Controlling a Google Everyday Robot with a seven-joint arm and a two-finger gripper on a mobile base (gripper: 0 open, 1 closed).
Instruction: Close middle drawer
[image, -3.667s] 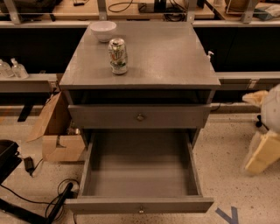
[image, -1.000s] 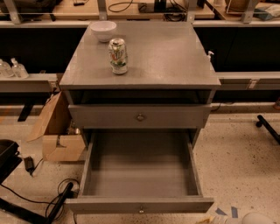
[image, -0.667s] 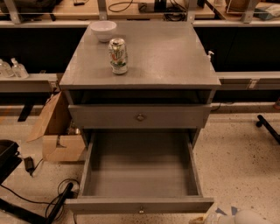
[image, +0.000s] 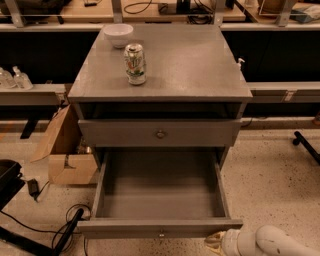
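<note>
The middle drawer (image: 159, 192) is a grey, deep, empty box pulled far out of the grey cabinet (image: 165, 75) toward me. Its flat front (image: 125, 228) runs along the bottom of the camera view, with a small round knob (image: 161, 233) at its centre. My gripper (image: 216, 240) is at the tip of the white arm (image: 265, 242) that comes in from the bottom right. It sits low, just in front of the right end of the drawer front; I cannot tell if it touches.
Above the open drawer is another grey front (image: 120, 133) with a knob, almost flush. A drink can (image: 135, 63) and white bowl (image: 118, 35) stand on top. A cardboard box (image: 65, 150), cables (image: 60, 225) and black equipment (image: 7, 180) lie left; a black leg (image: 306, 146) lies right.
My arm has come down on the right, bringing the gripper to the right end of the open drawer's front. The drawer has moved in a little.
</note>
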